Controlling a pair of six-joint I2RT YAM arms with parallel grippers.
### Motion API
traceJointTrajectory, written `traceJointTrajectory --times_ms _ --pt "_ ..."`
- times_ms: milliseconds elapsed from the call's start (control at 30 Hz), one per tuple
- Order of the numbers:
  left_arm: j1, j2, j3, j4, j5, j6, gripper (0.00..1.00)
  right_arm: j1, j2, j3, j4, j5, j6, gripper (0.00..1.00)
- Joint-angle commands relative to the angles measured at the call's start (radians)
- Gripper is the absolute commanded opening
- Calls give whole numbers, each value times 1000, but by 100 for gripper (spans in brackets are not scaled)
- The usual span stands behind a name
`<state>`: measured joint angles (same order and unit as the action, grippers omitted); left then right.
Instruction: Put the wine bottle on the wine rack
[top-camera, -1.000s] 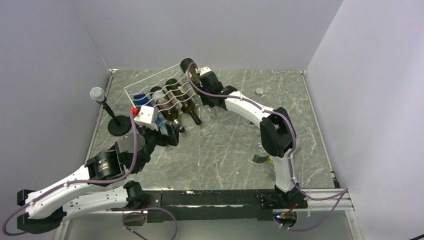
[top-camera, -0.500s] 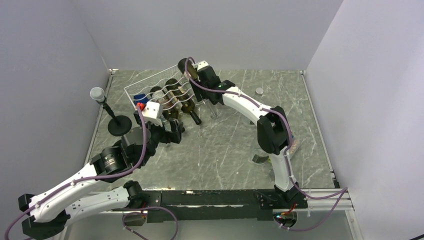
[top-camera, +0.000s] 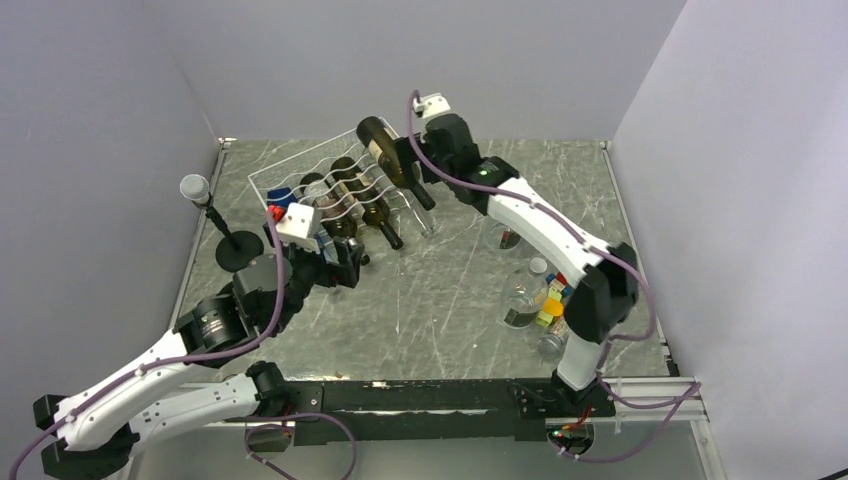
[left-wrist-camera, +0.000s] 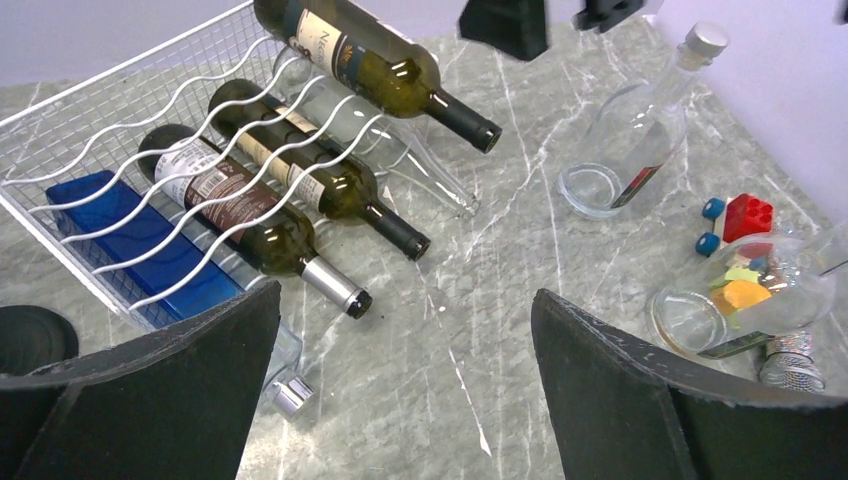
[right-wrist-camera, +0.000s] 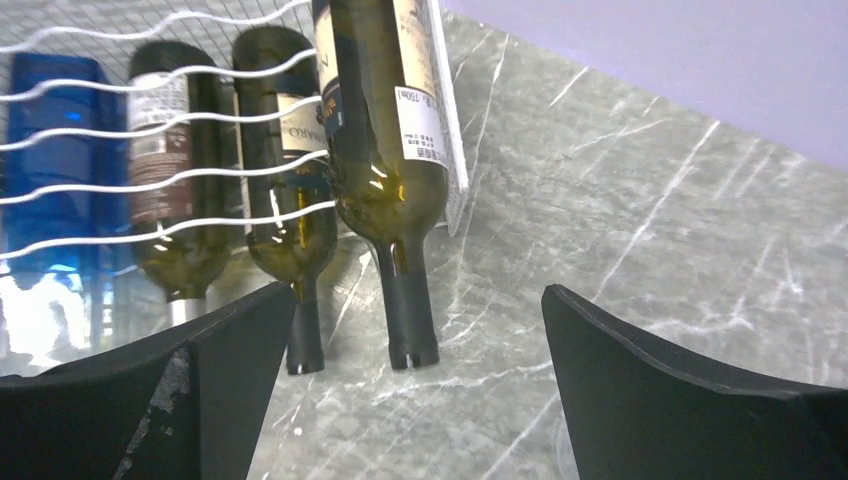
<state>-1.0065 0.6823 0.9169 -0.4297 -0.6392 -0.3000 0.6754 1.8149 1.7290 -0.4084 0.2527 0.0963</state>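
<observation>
The wine bottle (left-wrist-camera: 365, 58) is laid on the upper wavy rods at the right end of the wine rack (left-wrist-camera: 120, 110), its neck jutting past the rack's front edge, and other dark bottles (left-wrist-camera: 300, 168) are cradled in the row below. The right gripper (right-wrist-camera: 418, 390) is held clear of the bottle, jaws spread wide with nothing clasped. The left gripper (left-wrist-camera: 400, 390) is likewise spread wide and empty over the table (left-wrist-camera: 480, 330) in front of the rack.
</observation>
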Motion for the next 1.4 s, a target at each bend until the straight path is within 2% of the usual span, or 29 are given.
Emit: traceJointTrajectory --times_ms 0,233,433,567,700,833,1167,1367 --pt "5 -38 4 56 22 25 99 5 -178 -49 -69 -1 -2 100" --pt "5 -31 8 34 17 8 99 11 -489 -294 -215 123 -22 100" --pt "5 -23 1 84 46 25 99 9 -778 -489 -323 209 66 100" --pt "5 -2 5 89 53 33 99 8 -906 -555 -418 222 111 100" --pt "5 12 3 88 68 25 99 7 -962 -601 -514 258 169 100" --pt "5 15 -7 92 81 20 99 -8 -977 -656 -570 285 240 95" --pt "5 30 -12 105 89 35 99 -28 -966 -743 -526 192 308 69" --pt "5 49 -13 112 101 36 99 -39 -978 -765 -504 160 309 63"
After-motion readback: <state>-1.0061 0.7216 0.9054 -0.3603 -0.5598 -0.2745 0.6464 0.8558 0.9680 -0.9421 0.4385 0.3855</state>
